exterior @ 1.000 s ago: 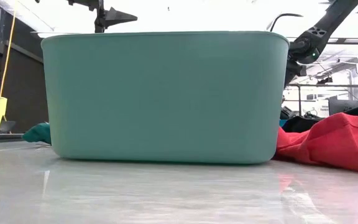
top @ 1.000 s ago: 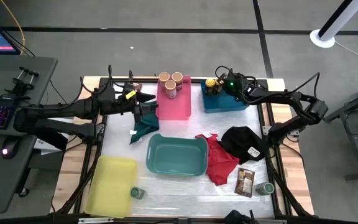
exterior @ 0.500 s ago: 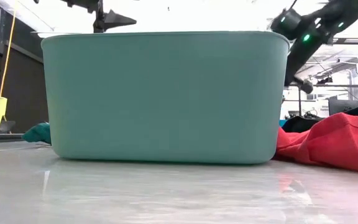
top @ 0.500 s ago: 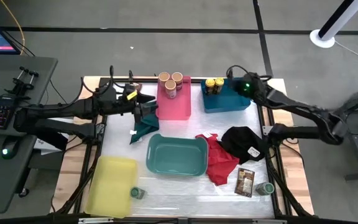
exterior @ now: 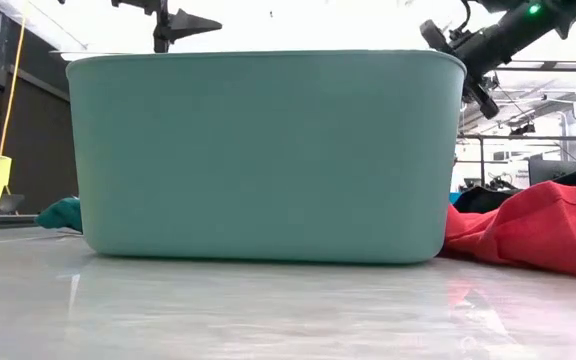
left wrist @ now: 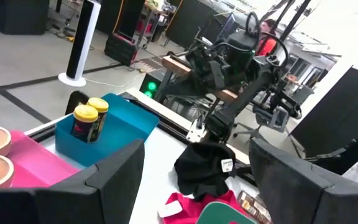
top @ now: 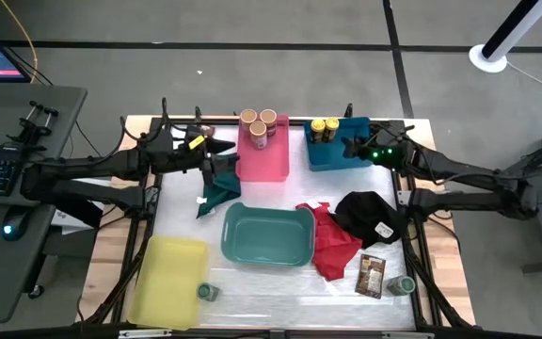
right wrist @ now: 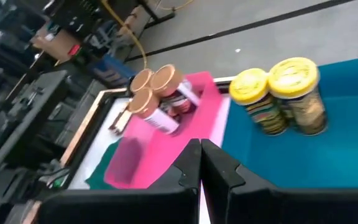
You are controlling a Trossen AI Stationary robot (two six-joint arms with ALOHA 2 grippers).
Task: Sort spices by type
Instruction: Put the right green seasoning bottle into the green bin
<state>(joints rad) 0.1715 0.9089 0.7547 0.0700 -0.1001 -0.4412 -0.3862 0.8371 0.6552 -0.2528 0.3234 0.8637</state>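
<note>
Three tan-lidded jars [top: 259, 123] stand in the pink bin [top: 269, 160], and two yellow-lidded jars [top: 324, 128] stand in the blue bin [top: 346, 158]. A green-lidded jar [top: 206, 292] stands by the yellow bin [top: 166, 281]. Another green-lidded jar [top: 405, 284] stands beside a flat brown packet [top: 372, 275] lying at the near right. My left gripper [top: 230, 162] hangs open and holds nothing, just left of the pink bin. My right gripper [top: 348, 147] is shut on nothing above the blue bin, a little right of the yellow-lidded jars [right wrist: 278, 93].
An empty teal bin [top: 267, 252] sits mid-table. A red cloth [top: 332, 243] and a black cloth [top: 370, 215] lie to its right. A dark green cloth [top: 216, 193] lies under my left gripper. Bare table runs along the near edge.
My right gripper has drawn back from the yellow-lidded jars toward the table's right edge and risen, rolling as it went; it stays shut. Both yellow-lidded jars now show uncovered in the blue bin.
</note>
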